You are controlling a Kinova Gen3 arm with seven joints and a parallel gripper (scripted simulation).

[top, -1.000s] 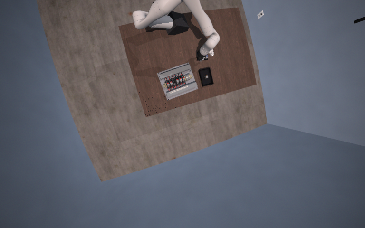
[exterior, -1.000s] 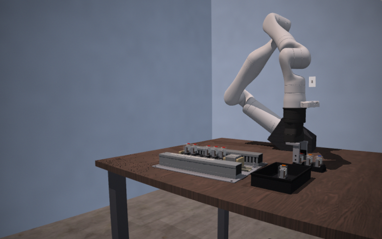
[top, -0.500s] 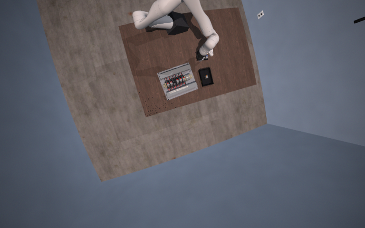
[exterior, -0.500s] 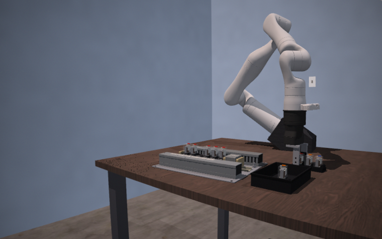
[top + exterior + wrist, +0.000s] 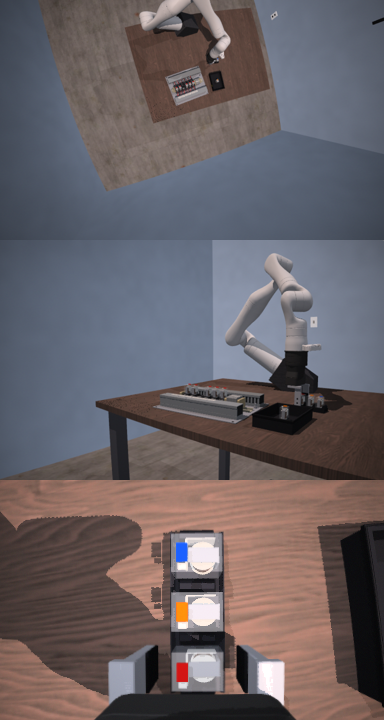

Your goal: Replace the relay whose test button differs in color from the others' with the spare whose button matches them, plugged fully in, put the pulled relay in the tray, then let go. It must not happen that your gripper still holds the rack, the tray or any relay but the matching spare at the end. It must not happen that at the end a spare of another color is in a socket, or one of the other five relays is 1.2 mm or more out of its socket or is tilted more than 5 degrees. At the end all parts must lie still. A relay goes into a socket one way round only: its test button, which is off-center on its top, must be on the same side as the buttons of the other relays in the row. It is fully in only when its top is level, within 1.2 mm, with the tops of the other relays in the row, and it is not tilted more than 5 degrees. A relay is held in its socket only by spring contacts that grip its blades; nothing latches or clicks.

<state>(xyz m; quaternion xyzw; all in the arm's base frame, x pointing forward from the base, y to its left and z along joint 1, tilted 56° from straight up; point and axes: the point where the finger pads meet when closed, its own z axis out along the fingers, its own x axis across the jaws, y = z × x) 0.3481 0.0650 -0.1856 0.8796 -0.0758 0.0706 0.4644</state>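
Observation:
My gripper [image 5: 212,61] [image 5: 301,397] [image 5: 197,662] is open, pointing down, with its fingers on either side of the red-button spare [image 5: 205,676], at the near end of the black holder [image 5: 321,410] [image 5: 197,585] in the wrist view. Gaps show on both sides. The orange-button spare [image 5: 310,401] [image 5: 197,625] and blue-button spare [image 5: 320,402] [image 5: 197,572] stand beyond it. All three buttons are on the left there. A relay with an orange button [image 5: 217,80] [image 5: 284,413] stands in the black tray [image 5: 269,422]. The socket row holds several red-button relays [image 5: 208,392], with a gap among them.
Grey wire ducts [image 5: 189,97] [image 5: 198,406] run along both sides of the row on a grey panel. The tray's wall [image 5: 354,610] rises to the right of the holder in the wrist view. The tray stands between panel and holder in the exterior view.

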